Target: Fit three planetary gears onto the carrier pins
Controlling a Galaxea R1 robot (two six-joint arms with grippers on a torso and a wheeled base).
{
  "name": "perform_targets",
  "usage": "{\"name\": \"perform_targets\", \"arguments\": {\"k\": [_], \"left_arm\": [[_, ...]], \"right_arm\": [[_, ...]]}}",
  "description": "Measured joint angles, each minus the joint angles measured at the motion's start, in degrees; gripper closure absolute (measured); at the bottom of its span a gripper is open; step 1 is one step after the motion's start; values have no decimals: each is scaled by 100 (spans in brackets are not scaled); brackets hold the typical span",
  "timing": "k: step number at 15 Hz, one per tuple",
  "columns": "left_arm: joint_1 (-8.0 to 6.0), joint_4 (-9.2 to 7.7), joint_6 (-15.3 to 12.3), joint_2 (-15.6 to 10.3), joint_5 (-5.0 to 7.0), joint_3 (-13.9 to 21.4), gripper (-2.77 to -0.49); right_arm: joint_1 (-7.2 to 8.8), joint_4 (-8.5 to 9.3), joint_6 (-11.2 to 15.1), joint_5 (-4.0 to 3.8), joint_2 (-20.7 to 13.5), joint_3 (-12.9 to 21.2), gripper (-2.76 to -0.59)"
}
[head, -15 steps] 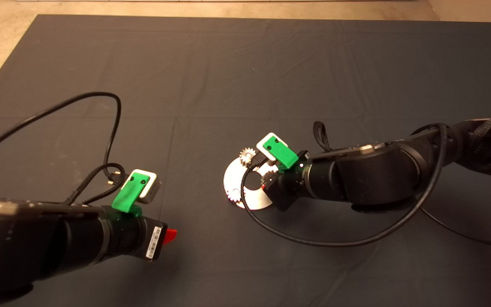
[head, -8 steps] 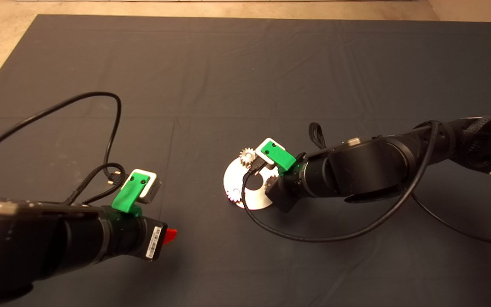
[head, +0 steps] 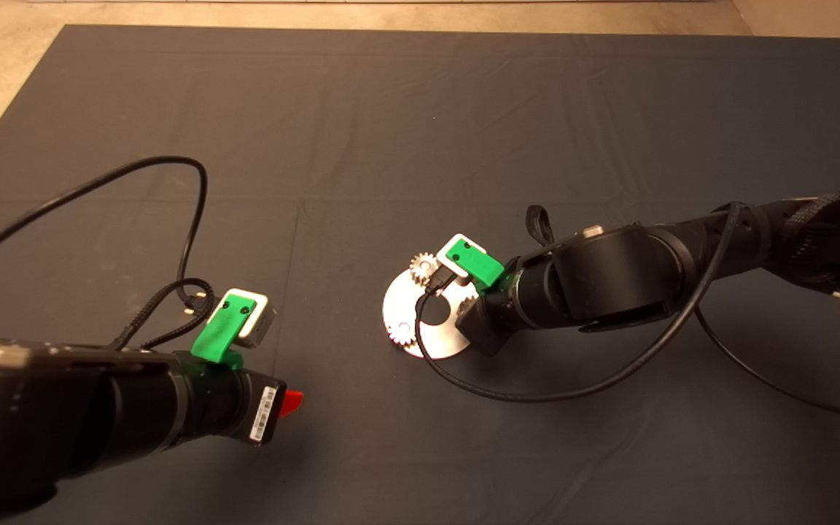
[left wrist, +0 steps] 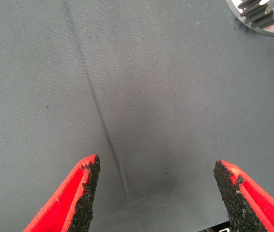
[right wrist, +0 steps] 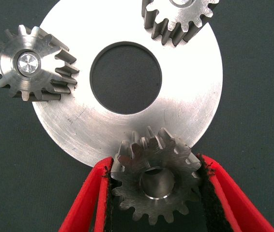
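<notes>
Dark mat (head: 391, 131); right tool (right wrist: 155, 193) clamped around third gear (right wrist: 155, 179) over plate (right wrist: 190, 92) edge.

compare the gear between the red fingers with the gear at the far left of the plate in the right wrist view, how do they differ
The gear between the fingers sits in the right gripper, pads at both sides; the far-left gear stands free. The flanked gear's centre looks dull and recessed, with no pin showing; the free gear shows a bright pin end level with its face. Both are alike silvery spur gears overhanging the edge of the round plate.
</notes>
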Motion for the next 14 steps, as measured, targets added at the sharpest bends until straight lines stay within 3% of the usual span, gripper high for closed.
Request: {"name": "perform_targets", "arguments": {"k": [10,14], "left_arm": [[0,61,0,-7,0,0,-164],[0,74,0,-35,0,0,-164]], "right_arm": [[0,30,-173,22,5,-141,-97],[0,46,-193,-50,74,-172,-98]]}}
